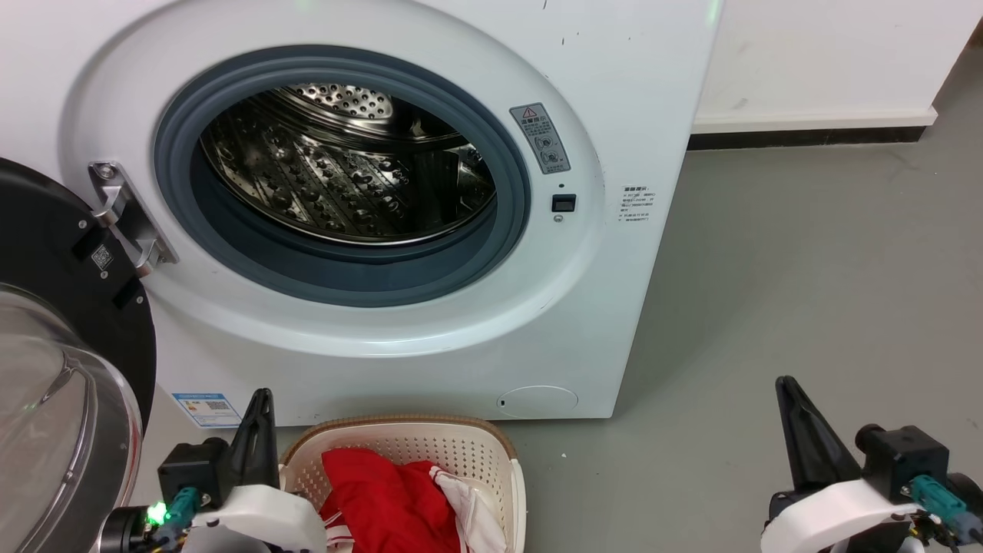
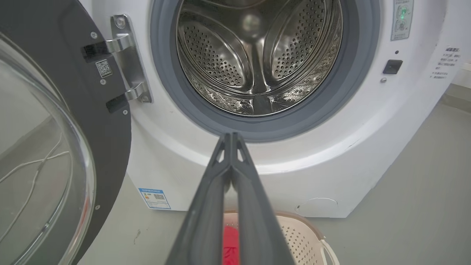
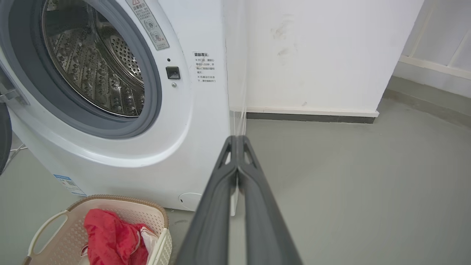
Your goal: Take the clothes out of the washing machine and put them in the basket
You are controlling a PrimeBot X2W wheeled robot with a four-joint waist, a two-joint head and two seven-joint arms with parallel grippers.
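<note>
Grey floor [image 1: 768, 307] bears the basket [image 1: 399, 425], cropped below; red clothes [image 1: 384, 491] partly hidden.

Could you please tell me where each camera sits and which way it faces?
Head view: on the head, looking down at the washing machine and basket; left gripper, right gripper show.
Left wrist view: left wrist, facing the drum; its shut fingers show.
Right wrist view: right wrist, facing the machine's right edge and wall; its shut fingers show.
All share machine, basket, red clothes.
</note>
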